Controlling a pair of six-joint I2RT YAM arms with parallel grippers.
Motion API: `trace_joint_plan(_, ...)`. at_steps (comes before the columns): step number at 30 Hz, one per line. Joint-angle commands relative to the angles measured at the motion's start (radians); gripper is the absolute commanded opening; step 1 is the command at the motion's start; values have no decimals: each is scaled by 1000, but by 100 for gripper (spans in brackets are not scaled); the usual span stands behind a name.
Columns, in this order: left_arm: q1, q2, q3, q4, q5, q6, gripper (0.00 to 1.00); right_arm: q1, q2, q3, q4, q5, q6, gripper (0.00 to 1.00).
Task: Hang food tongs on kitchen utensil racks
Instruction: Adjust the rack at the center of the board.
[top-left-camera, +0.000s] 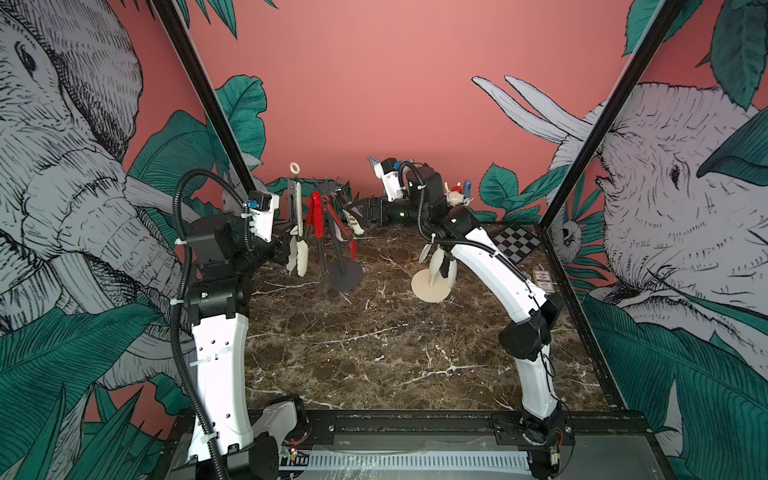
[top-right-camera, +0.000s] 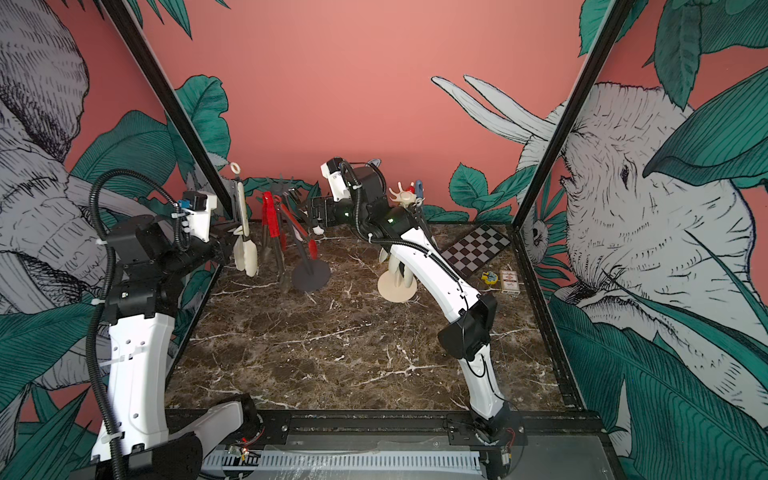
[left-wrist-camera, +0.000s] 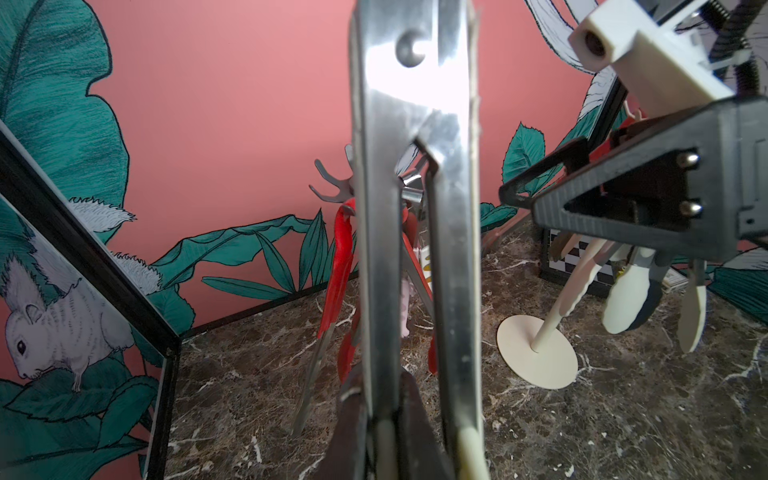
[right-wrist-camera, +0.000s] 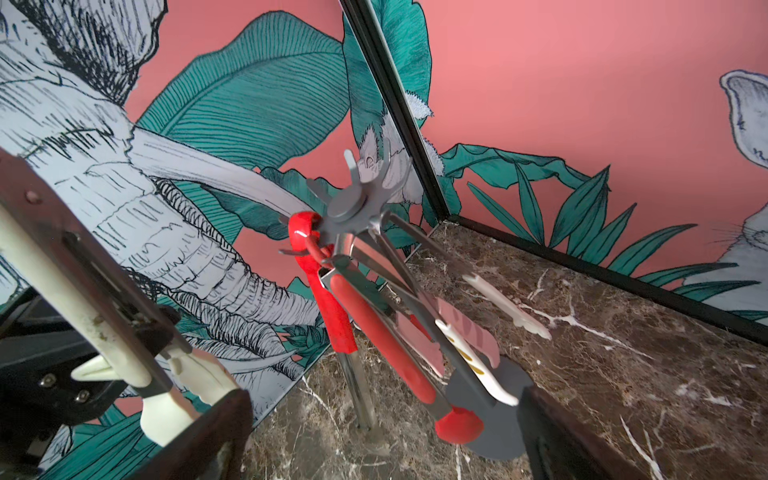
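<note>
In both top views my left gripper (top-left-camera: 287, 249) pinches the cream-tipped tongs (top-left-camera: 299, 237) upright beside the dark grey rack (top-left-camera: 345, 277). My right gripper (top-left-camera: 360, 209) gapes near the rack's crown. A card box (top-right-camera: 509, 281) has a label too small to read.

Left wrist: the tongs' metal arms fill the view.

Right wrist: my fingers (right-wrist-camera: 208, 432) stand wide apart, and red tongs (right-wrist-camera: 338, 307) hang on the hooks.

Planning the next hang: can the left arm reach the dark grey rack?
Probably yes: the left gripper holds cream-tipped tongs just beside the dark grey rack, and its near hooks look free.

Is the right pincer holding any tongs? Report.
No, the right pincer stands open and empty, facing the dark grey rack.
</note>
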Motion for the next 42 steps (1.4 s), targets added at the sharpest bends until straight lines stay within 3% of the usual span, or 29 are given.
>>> trace_joint_plan(1,5,-15,-14,64,44,-25,0,9,42,68,45,13,33,99)
trace_joint_plan(23,5,-58,-26,77,17,-71,0,27,213,225,207,82,88,99)
trace_joint_plan(42,6,-67,-29,52,-29,-57,0,21,267,275,228,284,32,99)
